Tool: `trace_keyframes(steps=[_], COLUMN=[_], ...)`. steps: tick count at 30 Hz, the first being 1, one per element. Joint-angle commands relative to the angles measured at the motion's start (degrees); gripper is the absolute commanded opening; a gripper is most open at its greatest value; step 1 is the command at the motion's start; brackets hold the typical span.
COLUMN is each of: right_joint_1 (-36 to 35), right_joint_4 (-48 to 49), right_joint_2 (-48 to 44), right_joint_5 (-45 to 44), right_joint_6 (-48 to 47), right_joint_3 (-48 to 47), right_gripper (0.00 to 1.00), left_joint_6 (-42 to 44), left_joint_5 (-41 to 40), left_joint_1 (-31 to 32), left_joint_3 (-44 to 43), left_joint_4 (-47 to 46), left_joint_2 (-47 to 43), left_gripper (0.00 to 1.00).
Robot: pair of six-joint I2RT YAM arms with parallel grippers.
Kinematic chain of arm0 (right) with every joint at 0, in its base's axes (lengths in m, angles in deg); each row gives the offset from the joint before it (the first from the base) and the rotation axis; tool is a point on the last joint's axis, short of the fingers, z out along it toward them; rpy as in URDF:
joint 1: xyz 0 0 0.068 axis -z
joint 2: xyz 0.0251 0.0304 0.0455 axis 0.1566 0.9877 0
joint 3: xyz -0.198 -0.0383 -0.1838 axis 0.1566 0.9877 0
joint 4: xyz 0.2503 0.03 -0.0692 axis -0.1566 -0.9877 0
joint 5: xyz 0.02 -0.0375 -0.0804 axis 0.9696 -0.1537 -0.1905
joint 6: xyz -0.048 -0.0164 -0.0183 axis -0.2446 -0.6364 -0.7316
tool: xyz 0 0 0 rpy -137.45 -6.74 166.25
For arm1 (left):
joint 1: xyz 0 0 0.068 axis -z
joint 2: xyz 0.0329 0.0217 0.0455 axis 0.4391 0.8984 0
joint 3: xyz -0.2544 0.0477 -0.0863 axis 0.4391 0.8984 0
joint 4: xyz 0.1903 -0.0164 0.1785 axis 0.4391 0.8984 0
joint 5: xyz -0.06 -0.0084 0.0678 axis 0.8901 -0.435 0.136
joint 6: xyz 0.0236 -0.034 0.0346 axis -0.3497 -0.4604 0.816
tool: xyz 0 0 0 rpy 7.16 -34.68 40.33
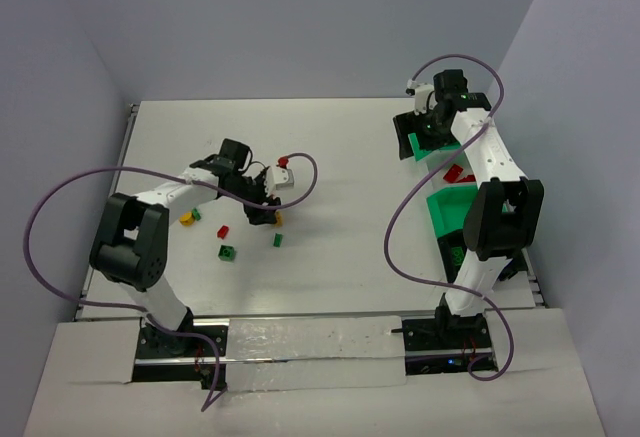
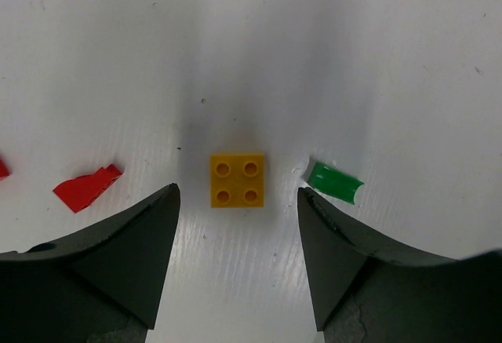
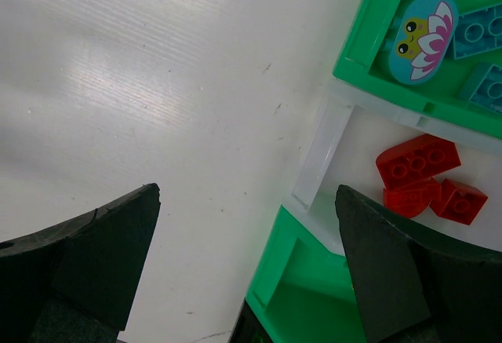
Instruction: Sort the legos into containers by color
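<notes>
Tabletop (image 1: 340,167): white; both arm bases sit at its near edge.
Loose legos, near-left part: a green brick (image 1: 228,252) lies nearest. A red brick (image 1: 223,230) is just beyond it. A yellow piece (image 1: 186,219) lies further left, toward the left edge.
Left gripper (image 2: 238,189): lowered over the left half of the tabletop. Its jaws are spread, one on each side of a brick, and neither touches it.
Yellow square brick (image 2: 237,180): four studs, lying flat on the tabletop. It sits between the left fingers with a gap on both sides.
Green curved piece (image 2: 335,182): just beside the tip of the finger on the right of the wrist view. I cannot tell whether they touch.
Red sloped piece (image 2: 88,187): outside the other finger and clear of it.
Near green container (image 3: 271,264): at the right edge. Only its rim and one corner of its floor show.
Clear tray (image 3: 321,155): between the two green containers. It holds three red bricks (image 3: 420,178) bunched together.
Far green container (image 3: 369,29): toward the far-right corner. It holds blue bricks (image 3: 480,33) and an oval frog-print piece (image 3: 422,27).
Right gripper (image 3: 248,192): over bare tabletop just left of the tray. Its jaws are wide apart and hold nothing.
</notes>
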Motion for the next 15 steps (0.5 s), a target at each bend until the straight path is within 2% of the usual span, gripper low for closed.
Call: trace_keyframes(steps=[1,7,15], right_joint_1=[-0.30,-0.34,-0.30], right_joint_4=[0.39,0.14,-0.05], right_joint_2=[-3.08,-2.79,-2.12], right_joint_5=[0.46,0.64,1.46], right_joint_6=[0.43,0.43,0.82], right_joint_3=[-0.09,-0.58,-1.23], right_gripper=[1.00,1.00,1.00], left_joint_6=[0.68,1.25,2.02], left_joint_5=[-0.38,-1.86,-4.52], left_joint_1=[1.06,1.60,2.20], left_joint_3=[0.61,-0.54,-1.54], left_joint_4=[-4.74,-4.35,-3.55], left_joint_2=[2.14,5.29,7.53], left_gripper=[0.71,0.70,0.62])
